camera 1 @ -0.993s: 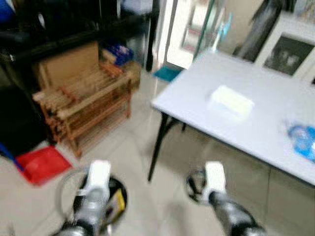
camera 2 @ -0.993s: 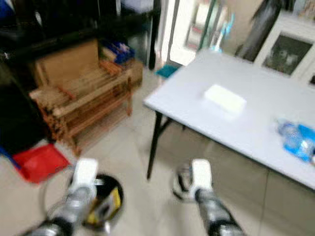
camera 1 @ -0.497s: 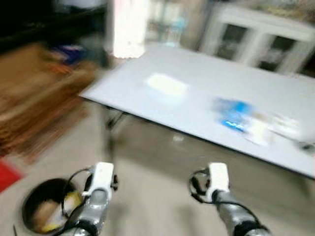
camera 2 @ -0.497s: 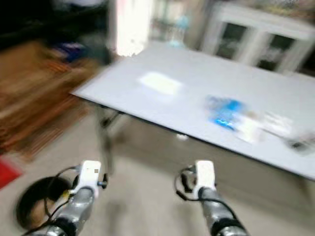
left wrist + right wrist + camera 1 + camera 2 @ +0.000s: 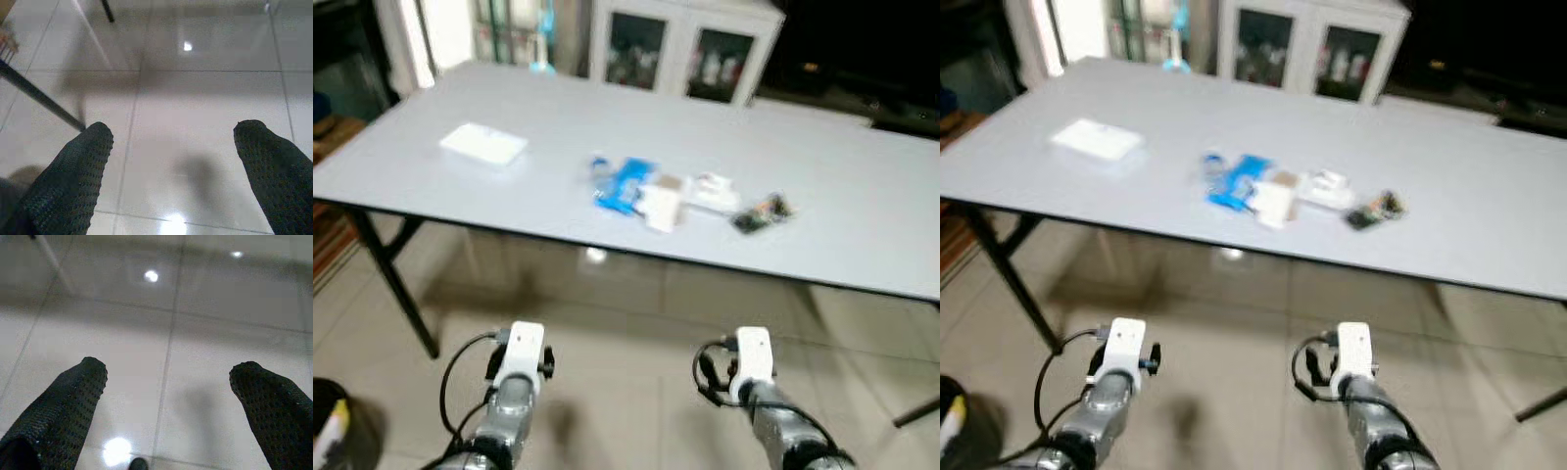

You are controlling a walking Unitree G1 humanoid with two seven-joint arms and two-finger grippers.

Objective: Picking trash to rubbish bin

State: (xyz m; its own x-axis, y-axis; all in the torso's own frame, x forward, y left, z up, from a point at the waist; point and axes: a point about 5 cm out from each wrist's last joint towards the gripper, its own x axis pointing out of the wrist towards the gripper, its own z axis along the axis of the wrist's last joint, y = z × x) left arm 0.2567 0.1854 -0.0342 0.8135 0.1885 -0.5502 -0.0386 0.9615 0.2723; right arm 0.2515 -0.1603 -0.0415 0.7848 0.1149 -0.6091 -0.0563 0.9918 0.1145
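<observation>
Left eye view: I am seeing the crumpled blue plastic wrapper lying mid-worktop, probably light and crushable, best pinched at its bunched middle, while both grippers are hanging open-jawed above the floor.

home room, grey table, glass-door cabinet, tiled floor

A big grey table on thin black legs fills the middle of the frame. Under it lies a shiny pale tiled floor with bright light spots. At the top stands a white cabinet with glass doors.
</observation>
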